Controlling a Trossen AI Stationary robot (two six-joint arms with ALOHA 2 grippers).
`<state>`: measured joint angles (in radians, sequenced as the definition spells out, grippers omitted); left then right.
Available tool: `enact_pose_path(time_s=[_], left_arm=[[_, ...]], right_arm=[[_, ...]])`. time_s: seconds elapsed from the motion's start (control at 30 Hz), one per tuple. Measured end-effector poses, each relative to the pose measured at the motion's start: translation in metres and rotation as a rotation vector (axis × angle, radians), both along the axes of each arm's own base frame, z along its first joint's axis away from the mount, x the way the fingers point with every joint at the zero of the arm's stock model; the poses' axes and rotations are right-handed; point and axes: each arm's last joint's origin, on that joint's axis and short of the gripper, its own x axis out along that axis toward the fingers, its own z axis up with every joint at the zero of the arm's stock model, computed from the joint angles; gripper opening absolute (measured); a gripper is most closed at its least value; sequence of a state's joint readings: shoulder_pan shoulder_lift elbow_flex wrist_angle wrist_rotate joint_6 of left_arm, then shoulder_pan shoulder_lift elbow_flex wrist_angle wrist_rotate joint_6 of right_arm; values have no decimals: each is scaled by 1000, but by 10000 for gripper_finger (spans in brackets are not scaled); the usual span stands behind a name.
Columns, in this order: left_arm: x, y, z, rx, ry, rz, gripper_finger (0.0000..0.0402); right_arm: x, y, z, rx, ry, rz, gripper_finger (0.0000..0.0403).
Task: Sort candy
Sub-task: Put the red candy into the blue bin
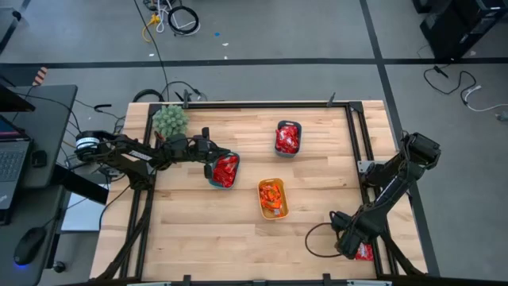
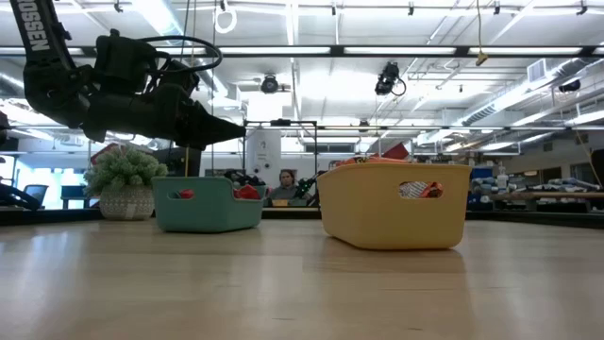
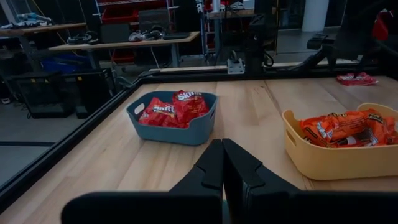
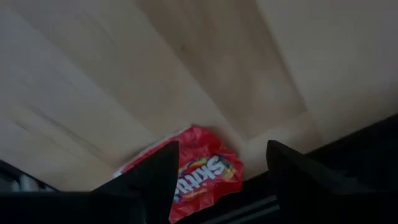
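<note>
**Right claw over a stray red pack at the counter's corner**

The right claw (image 4: 217,171) hangs low at the near right corner of the counter (image 1: 238,238), its 2 fingers spread wide with a single red candy pack (image 4: 202,177) lying on the wood between and below them, close to the dark edge rail; in the high view that pack (image 1: 364,252) shows just beside the claw (image 1: 349,242); whether the fingers touch it cannot be told.

The left claw (image 3: 222,163) has its fingers pressed together, holding nothing; it sits above the teal tray (image 1: 213,179), which is filled with red candy (image 1: 226,170), next to the fuzzy green plant (image 1: 170,120) at the counter's far left.

The blue tray (image 1: 278,148) stands near the far middle of the counter, holding red packs (image 3: 174,109); the yellow tray (image 1: 284,208) stands near the centre with orange packs (image 3: 342,127) heaped inside; the 3 trays stand apart from each other.

A person (image 2: 285,185) shows in the room behind the counter in the low view.
</note>
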<state>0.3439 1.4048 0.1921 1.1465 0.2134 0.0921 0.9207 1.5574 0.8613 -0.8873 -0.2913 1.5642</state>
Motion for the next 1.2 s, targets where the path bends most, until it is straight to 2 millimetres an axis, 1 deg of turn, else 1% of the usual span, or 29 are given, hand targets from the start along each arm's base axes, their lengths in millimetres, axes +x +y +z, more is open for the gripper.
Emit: enact_pose_path(time_s=[0.1, 0.23, 0.33, 0.4, 0.5, 0.63, 0.67, 0.8, 0.9, 1.07, 1.2], left_arm=[[0, 0, -1, -2, 6, 0, 2], [0, 0, -2, -5, 15, 0, 2], [0, 0, -1, -5, 15, 0, 2], [0, 0, -1, -5, 14, 0, 2], [0, 0, -2, -6, 16, 0, 2], [0, 0, -2, -5, 15, 0, 2], [0, 0, -1, -5, 15, 0, 2], [0, 0, -2, -5, 15, 0, 2], [0, 0, -1, -5, 15, 1, 2], [0, 0, -1, -22, 12, 3, 2], [0, 0, -1, -24, 12, 6, 2]], right_arm=[[-7, 1, -9, 25, 9, 17, 228], [-15, 3, -24, 73, -16, 3, 220], [-18, 3, -29, 108, -9, -4, 207], [-19, 3, -29, 111, -5, -7, 189], [-19, 3, -29, 114, -1, 19, 137], [-19, 3, -30, 132, 2, 60, 33], [-19, 4, -30, 140, -1, 69, 17], [-13, 1, -28, 156, -13, 44, 11], [-3, -5, -23, 138, -122, 19, 3], [17, -24, -15, 27, -318, -14, 1], [36, -48, -9, -72, -435, -38, 1]])
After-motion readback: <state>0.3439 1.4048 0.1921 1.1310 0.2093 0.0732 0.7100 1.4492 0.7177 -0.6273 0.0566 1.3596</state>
